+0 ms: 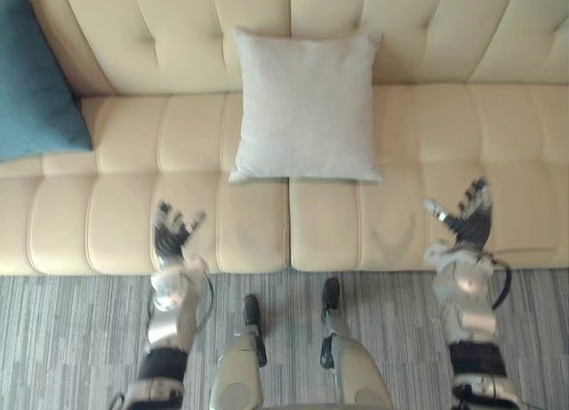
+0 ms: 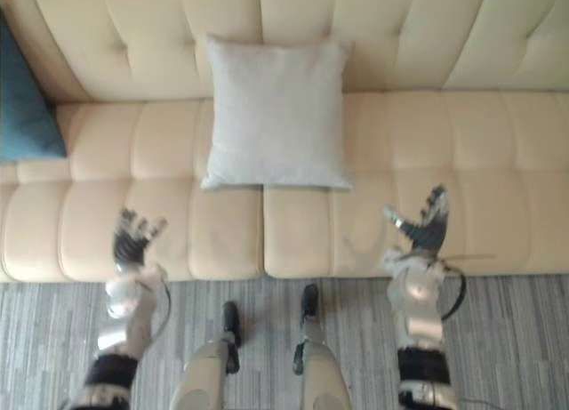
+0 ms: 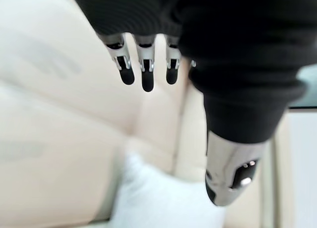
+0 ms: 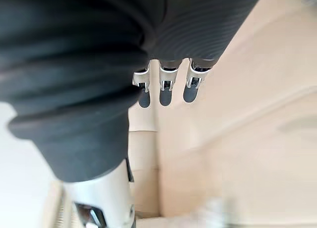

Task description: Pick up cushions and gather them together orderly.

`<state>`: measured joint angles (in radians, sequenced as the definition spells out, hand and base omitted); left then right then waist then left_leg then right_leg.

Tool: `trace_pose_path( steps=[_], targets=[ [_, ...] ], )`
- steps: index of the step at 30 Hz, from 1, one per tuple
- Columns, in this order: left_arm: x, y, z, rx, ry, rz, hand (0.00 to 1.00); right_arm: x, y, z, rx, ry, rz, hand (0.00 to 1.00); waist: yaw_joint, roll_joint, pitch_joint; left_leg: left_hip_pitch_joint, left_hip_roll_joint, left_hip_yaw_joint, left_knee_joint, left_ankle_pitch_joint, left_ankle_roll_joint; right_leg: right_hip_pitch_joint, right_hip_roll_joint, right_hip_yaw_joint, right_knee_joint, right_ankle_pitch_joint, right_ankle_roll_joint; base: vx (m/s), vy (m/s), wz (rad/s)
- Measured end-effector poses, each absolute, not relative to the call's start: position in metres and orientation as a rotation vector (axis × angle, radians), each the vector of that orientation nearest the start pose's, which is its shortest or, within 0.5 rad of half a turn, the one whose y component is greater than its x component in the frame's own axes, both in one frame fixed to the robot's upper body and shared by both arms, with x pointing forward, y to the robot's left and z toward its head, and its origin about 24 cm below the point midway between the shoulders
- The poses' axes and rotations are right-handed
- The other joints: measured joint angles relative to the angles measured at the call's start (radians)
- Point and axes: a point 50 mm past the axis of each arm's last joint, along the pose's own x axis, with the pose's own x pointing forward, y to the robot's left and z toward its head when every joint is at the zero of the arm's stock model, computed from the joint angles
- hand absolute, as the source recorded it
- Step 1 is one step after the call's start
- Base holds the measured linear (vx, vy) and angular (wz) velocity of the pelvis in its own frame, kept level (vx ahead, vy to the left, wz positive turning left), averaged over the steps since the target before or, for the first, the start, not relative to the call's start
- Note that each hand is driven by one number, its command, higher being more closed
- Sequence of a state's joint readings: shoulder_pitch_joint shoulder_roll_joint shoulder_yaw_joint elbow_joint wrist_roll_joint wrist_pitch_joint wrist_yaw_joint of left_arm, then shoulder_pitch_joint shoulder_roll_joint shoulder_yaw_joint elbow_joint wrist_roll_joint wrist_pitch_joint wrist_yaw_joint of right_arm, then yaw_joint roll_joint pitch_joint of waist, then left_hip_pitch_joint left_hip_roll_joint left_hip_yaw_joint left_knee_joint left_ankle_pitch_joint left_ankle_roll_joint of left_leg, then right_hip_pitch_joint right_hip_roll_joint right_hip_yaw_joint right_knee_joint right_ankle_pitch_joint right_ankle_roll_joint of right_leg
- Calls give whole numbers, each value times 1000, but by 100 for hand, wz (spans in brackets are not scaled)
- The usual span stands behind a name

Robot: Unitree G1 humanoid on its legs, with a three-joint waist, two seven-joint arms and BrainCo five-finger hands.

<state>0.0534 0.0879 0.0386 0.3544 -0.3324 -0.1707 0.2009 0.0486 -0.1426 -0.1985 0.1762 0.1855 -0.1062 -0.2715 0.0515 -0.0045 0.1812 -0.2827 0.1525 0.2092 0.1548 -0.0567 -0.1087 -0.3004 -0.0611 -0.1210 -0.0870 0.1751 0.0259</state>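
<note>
Just past the grey striped carpet (image 1: pixel 62 339), the left hand (image 1: pixel 173 234) and right hand (image 1: pixel 467 216) hover over the front edge of the cream tufted upholstered sofa (image 1: pixel 124 223), fingers spread wide, both empty. Beyond and between them, the pale grey square fabric cushion (image 1: pixel 307 108) leans against the backrest. Farther off, outward of the left hand, a teal fabric cushion (image 1: pixel 36 81) rests at the sofa's end.
</note>
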Motion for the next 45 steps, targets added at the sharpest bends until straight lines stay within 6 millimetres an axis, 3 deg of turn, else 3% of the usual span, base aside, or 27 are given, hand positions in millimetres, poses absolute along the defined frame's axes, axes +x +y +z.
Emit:
trace_pose_path(
  steps=[8, 15, 23, 34, 36, 41, 43, 44, 45],
  targets=[
    [158, 184, -116, -102, 684, 274, 0, 163, -207, -94, -22, 595, -365, 0, 1, 2, -116, 149, 6, 13, -51, -18, -12, 126, 9, -5, -1, -43, 1, 53, 10, -3],
    [122, 181, -145, 15, 900, 238, 0, 115, -203, -139, -28, 888, -346, 0, -2, 4, -155, 241, -7, 6, -102, -19, -13, 198, 2, -10, -4, -60, 18, 50, 26, 2],
    [108, 184, -154, 73, 985, 233, 0, 88, -208, -154, 4, 1024, -402, 0, -9, 1, -165, 300, -33, -22, -126, -15, -4, 251, -15, -27, -7, -72, 27, 50, 22, 8],
    [100, 193, -158, 117, 1036, 227, 0, 92, -206, -158, 5, 1054, -391, 0, -19, -8, -158, 321, -54, -25, -135, -23, 10, 266, -31, -10, -6, -76, 38, 10, 13, 0],
    [102, 193, -157, 117, 1028, 226, 0, 99, -205, -156, 4, 1038, -386, 0, -18, -16, -144, 320, -54, -9, -133, -24, 10, 251, -30, 5, -2, -71, 41, -40, 4, -25],
    [133, 193, -146, 124, 926, 219, 0, 145, -200, -138, -29, 889, -353, 0, -6, -33, -90, 186, -22, 90, 29, -95, 15, 130, -21, 93, 17, -34, 47, -80, -22, -54],
    [148, 189, -139, 123, 873, 208, 0, 147, -200, -136, -34, 876, -355, 0, -6, -29, -86, 146, 2, 95, 107, -127, 16, 112, -7, 95, 35, -27, 58, -62, -42, -23],
    [151, 189, -137, 123, 858, 209, 0, 147, -199, -135, -38, 872, -351, 0, -5, -29, -85, 142, 9, 97, 121, -132, 19, 110, -4, 95, 38, -17, 70, -65, -24, -35],
    [160, 189, -132, 122, 823, 220, 0, 151, -197, -134, -52, 863, -330, 0, 8, -21, -86, 142, 37, 118, 125, -126, 28, 104, 20, 100, 18, 56, 147, -75, -26, -41]
  ],
)
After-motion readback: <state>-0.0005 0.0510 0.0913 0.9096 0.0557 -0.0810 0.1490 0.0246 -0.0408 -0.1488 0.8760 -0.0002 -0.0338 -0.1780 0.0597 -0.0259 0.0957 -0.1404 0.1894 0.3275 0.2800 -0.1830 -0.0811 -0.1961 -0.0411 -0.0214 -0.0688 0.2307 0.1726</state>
